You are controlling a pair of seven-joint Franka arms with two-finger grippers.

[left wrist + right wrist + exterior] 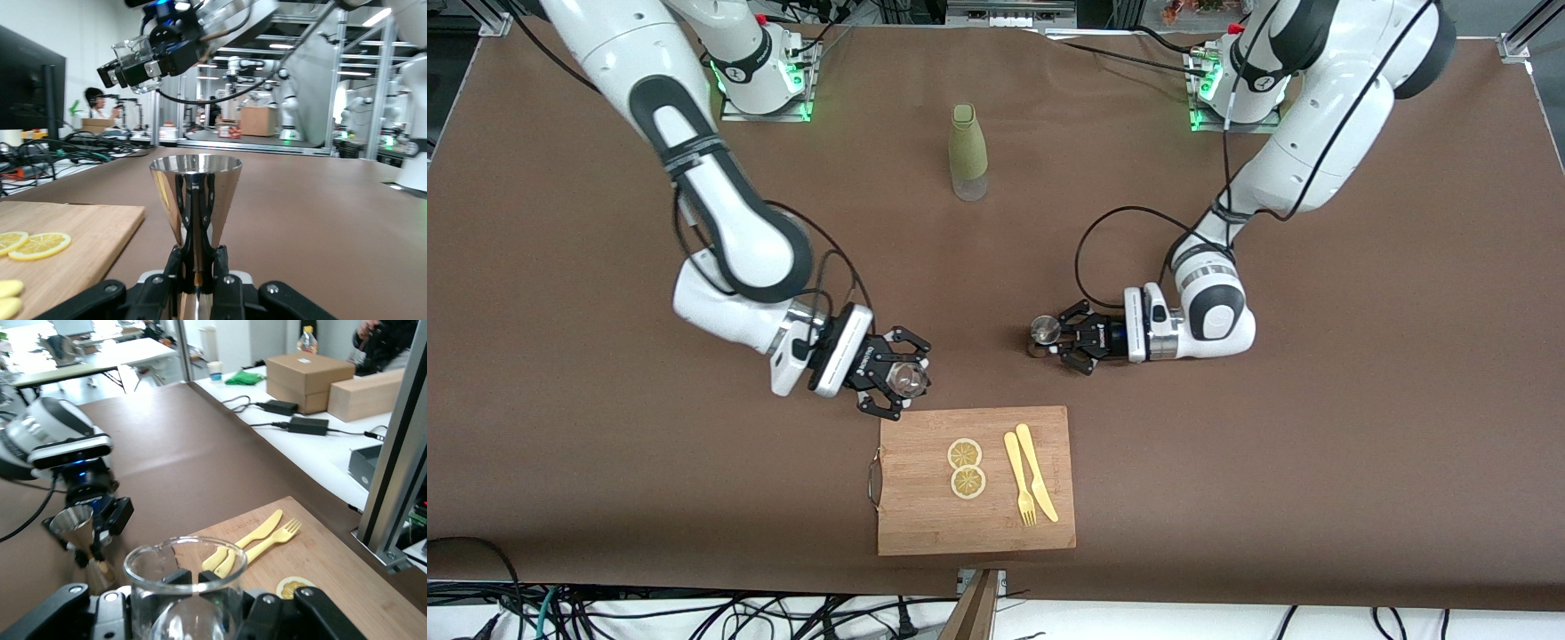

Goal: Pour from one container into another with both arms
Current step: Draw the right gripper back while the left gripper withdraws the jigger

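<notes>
Gripping at both ends, we are seeing each pincer clamped on its own vessel. The left gripper is holding a shiny conical metal measuring cup by its narrow waist, upright and low over the brown table cover. The right gripper is squeezing a clear glass beaker with a pour lip, raised in the air just off the wooden cutting board at its edge toward the robots.

We are judging the pickup as done for both arms. The two vessels are hanging well apart and neither is tipping, as the bringing together and the pour itself are already over. We cannot tell whether either holds any liquid.

On the board two lemon slices are lying beside a pale yellow plastic knife and fork. A tall olive-sleeved bottle is standing untouched between the two arm bases. Around the table we are seeing a lab: cables, cardboard boxes, aluminium framing, a monitor and other robot arms.
</notes>
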